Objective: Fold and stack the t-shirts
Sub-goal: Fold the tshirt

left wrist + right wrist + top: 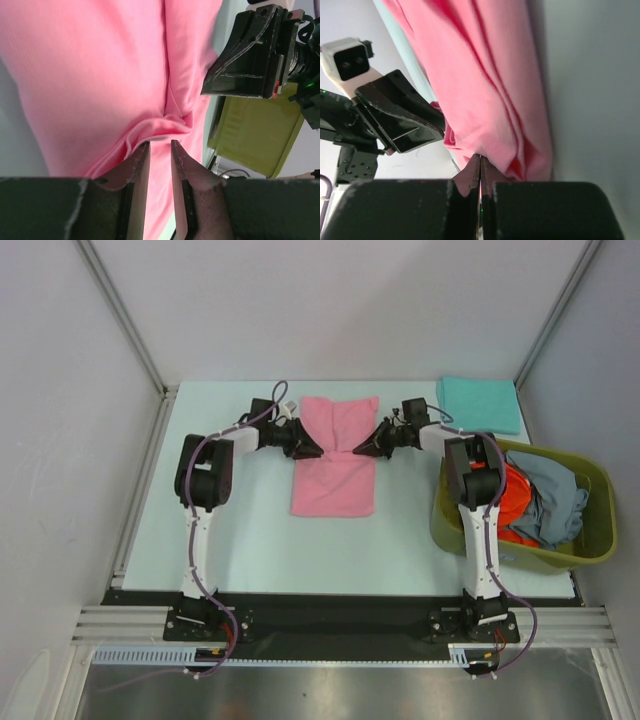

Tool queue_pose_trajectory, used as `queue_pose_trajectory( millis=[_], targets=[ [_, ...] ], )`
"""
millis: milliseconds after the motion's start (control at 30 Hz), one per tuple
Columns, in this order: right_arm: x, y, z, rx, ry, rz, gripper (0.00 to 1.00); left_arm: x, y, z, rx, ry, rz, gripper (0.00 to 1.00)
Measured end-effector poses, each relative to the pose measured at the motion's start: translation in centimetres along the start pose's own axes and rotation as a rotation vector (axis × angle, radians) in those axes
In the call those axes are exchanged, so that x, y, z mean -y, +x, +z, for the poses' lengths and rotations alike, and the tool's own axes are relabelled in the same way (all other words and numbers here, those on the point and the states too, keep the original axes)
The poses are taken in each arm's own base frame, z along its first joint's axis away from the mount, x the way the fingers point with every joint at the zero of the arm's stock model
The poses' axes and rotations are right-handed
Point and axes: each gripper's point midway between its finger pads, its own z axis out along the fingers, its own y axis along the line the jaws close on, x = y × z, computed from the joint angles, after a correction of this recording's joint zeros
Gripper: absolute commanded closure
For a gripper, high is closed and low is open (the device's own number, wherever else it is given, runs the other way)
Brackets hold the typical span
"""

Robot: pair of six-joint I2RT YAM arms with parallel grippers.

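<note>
1. Pink shirt (pixel 335 480) lies flat on the pale table (pixel 250 530), mid-table between the two arms. It runs lengthwise away from the bases and is pinched narrow about halfway along.
2. Left gripper (pixel 308 450) is at the shirt's left edge at that narrowing. In the wrist view its fingers (pixel 137 167) stand a narrow gap apart, with pink cloth showing between them. A puckered ridge of cloth gathers right at the tips, but they are parted at this fold of the pink shirt, not yet gripping it.
3. Right gripper (pixel 360 449) is at the opposite edge, facing the left one, with the shirt between them. Its wrist view shows the fingers pressed tight together, the cloth's edge bunched and drawn into the tips. It is clenched on the pink shirt.
4. Both arms reach inward and are low to the table.
5. Teal shirt (pixel 478 405) is folded flat at the far right corner of the table, well apart from the pink one.
6. Olive-green basket (pixel 600 530) sits at the right edge, just beside the right arm. Inside it are an orange-red shirt (pixel 518 502) on the left and a grey-blue shirt (pixel 555 495) on the right, both crumpled and touching.
</note>
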Motion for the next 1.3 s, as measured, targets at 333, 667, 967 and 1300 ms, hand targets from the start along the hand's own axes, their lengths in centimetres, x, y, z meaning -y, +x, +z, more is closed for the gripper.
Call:
queue_pose_trajectory(
  millis=[333, 667, 967, 1300],
  targets=[
    [0.7, -0.9, -1.0, 0.016, -0.003, 0.011, 1.0, -0.6, -0.9, 0.2, 0.02, -0.003, -0.031, 0.7],
    [-1.3, 1.9, -4.9, -0.009, 0.1, -0.096, 1.0, 6.2, 1.2, -5.9, 0.099, -0.039, 0.137, 0.61],
    [-0.7, 9.8, -2.8, -0.243, 0.157, -0.205, 1.0, 1.7, 9.1, -6.3, -0.019, -0.099, 0.059, 0.74],
    [7.0, 15.6, -5.5, -0.44, 0.268, -0.158, 1.0, -3.9, 14.0, -5.9, -0.178, -0.2, -0.031, 0.8]
  ],
)
